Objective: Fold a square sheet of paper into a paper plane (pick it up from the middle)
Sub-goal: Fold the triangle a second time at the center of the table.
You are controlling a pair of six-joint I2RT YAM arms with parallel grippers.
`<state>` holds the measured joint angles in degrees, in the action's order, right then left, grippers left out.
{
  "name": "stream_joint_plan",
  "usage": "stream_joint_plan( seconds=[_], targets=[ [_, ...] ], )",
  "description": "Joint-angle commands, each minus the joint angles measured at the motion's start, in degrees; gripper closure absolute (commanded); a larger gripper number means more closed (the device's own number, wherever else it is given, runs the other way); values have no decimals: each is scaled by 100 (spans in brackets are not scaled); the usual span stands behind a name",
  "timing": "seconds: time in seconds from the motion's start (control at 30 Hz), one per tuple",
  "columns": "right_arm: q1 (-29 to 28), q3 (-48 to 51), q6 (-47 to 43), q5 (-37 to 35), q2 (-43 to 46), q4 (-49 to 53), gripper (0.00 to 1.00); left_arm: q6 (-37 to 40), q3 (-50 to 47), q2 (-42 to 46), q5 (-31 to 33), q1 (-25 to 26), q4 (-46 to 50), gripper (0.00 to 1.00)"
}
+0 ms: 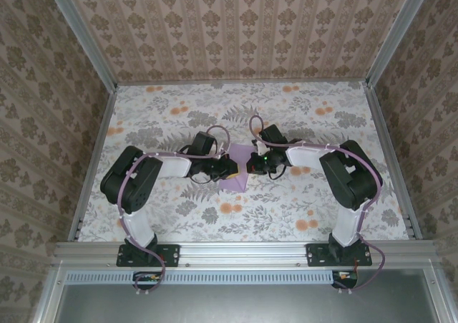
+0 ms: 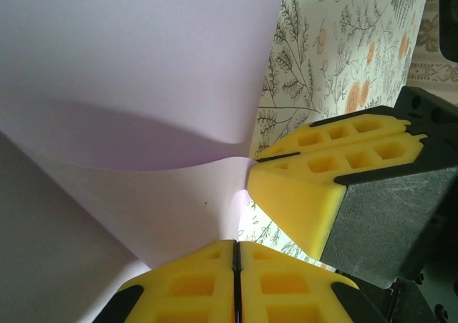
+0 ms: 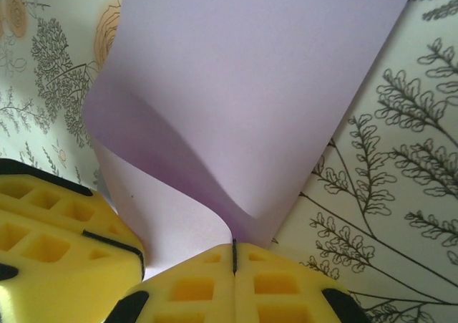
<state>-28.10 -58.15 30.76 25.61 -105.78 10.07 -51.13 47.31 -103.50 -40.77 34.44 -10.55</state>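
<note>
The square sheet of paper (image 1: 239,153) is lavender and lies on the middle of the floral table (image 1: 300,115), with a curled flap held between both grippers. In the left wrist view the sheet (image 2: 143,72) curves in a soft fold down to my left gripper (image 2: 236,246), whose yellow fingers are pressed together on its edge. The right gripper's fingers (image 2: 315,172) pinch the same fold from the right. In the right wrist view the sheet (image 3: 257,72) curls into my right gripper (image 3: 234,246), shut on it, with the left gripper's fingers (image 3: 57,251) close at the lower left. No paper plane shape is visible.
Patterned walls and metal frame rails (image 1: 93,58) enclose the table on three sides. Both arms reach inward from their bases (image 1: 143,255) at the near edge, and the two grippers almost touch at the centre.
</note>
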Motion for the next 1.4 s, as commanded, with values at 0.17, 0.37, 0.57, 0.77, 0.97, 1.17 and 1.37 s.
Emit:
stream_joint_plan(
  seconds=[0.17,0.37,0.57,0.77,0.97,1.17,1.37],
  targets=[
    [28,-236,-260,-231,-94,350,100,147,152,-12,-139,46,35,90],
    [32,-320,-330,-255,-154,424,100,156,204,-38,-165,63,34,90],
    [32,-370,-378,-258,-213,457,100,191,261,-60,-166,72,69,90],
    [32,-408,-416,-256,-249,492,100,198,285,-126,-115,78,124,90],
    [32,-453,-446,-258,-296,531,100,221,336,-200,-80,76,236,90],
    [32,-485,-475,-293,-335,575,100,224,351,-267,-78,81,246,90],
    [32,-537,-499,-297,-363,615,100,233,339,-293,-45,81,272,90]
  ],
)
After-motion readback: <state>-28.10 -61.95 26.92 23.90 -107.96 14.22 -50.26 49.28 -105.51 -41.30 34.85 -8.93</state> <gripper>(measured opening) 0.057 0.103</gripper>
